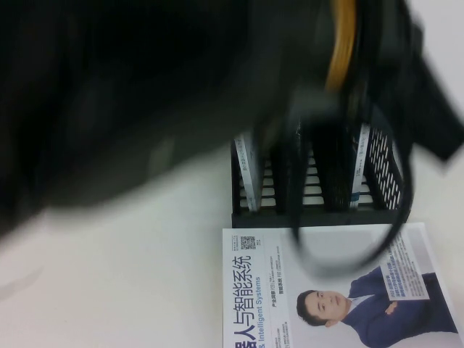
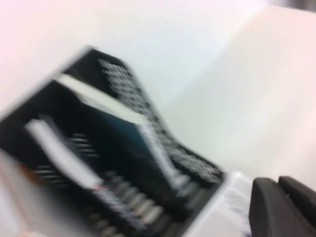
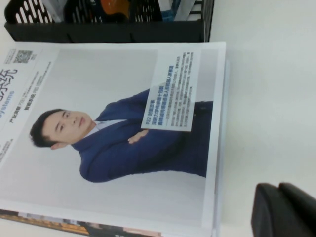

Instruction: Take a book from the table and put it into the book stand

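The black book stand (image 1: 319,210) stands mid-table, its upper part hidden behind a blurred black arm (image 1: 145,94) close to the camera. A thin book with a teal edge (image 2: 126,131) stands upright in the slot by the stand's mesh wall (image 2: 148,116); it also shows in the high view (image 1: 358,163). My left gripper (image 2: 277,185) is shut and empty, up in the air beside the stand (image 2: 74,163). My right gripper (image 3: 279,190) is shut and empty, over the bare table (image 3: 266,98) beside the flat book.
A book with a man in a blue suit on its cover (image 1: 326,290) lies flat against the stand's front, on top of other books (image 3: 98,228). Another thin book (image 1: 249,174) stands in the stand's left slot. A black cable loop (image 1: 348,261) hangs over the flat book.
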